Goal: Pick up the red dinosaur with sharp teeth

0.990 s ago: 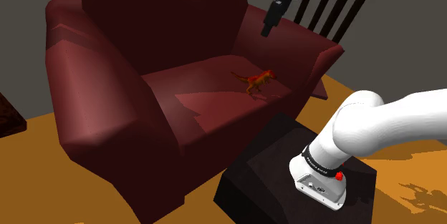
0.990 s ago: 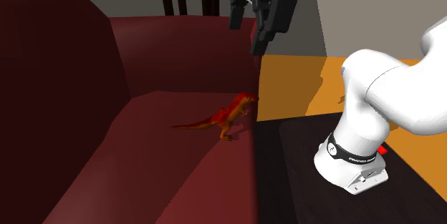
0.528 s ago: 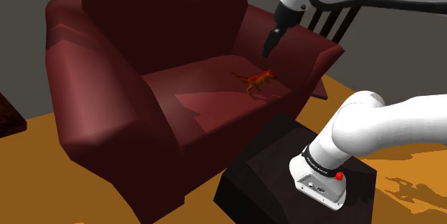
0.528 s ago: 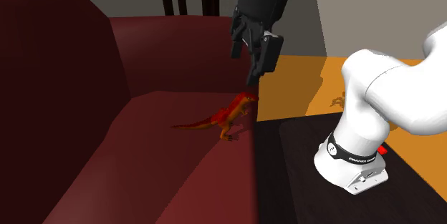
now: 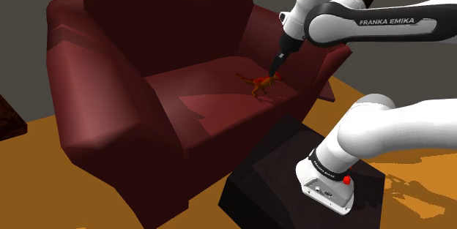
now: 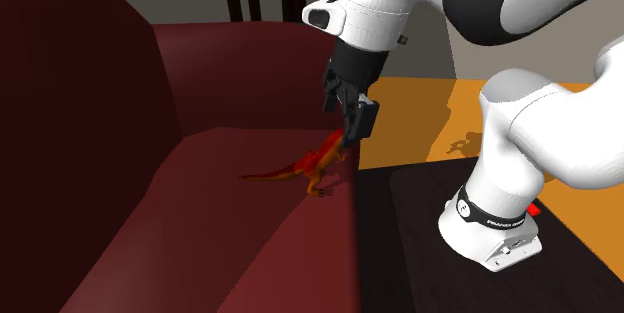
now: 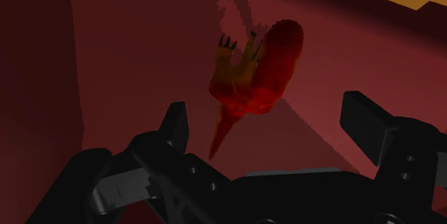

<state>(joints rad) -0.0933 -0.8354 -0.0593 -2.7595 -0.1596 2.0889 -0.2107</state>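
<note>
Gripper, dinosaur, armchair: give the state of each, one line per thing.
Gripper: open, fingers apart, poised close over the toy's head end, clasping nothing.
Red dinosaur: standing on its feet on the seat cushion, not held.
Armchair: dark red, upright, bearing the toy on its seat.

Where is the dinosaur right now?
The dinosaur stands on the armchair seat, near the armrest on the shoulder view's right, just below the open gripper.
</note>
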